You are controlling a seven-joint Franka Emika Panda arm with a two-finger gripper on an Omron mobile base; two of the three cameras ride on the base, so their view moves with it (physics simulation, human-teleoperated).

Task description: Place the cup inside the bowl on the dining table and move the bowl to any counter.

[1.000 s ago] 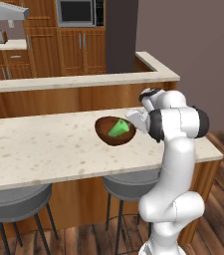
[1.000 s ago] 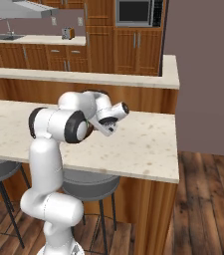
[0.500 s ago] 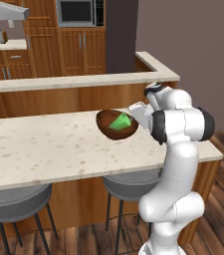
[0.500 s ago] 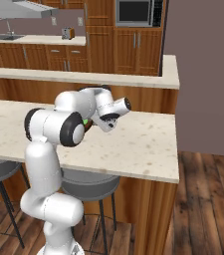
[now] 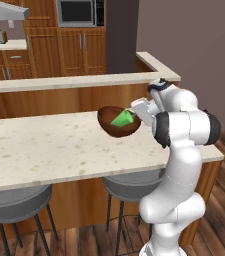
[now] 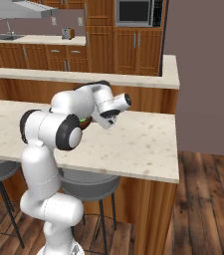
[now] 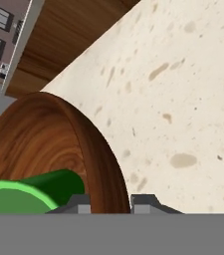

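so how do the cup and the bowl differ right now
Colour: the cup is bright green and plain, the bowl dark brown wood with visible grain. Size: the cup is much smaller and lies inside the wide bowl. Pose: the cup lies on its side, while the bowl is tipped up and lifted off the dining table. Grip: the gripper pinches the bowl's rim, not the cup. Both are round and open-topped.
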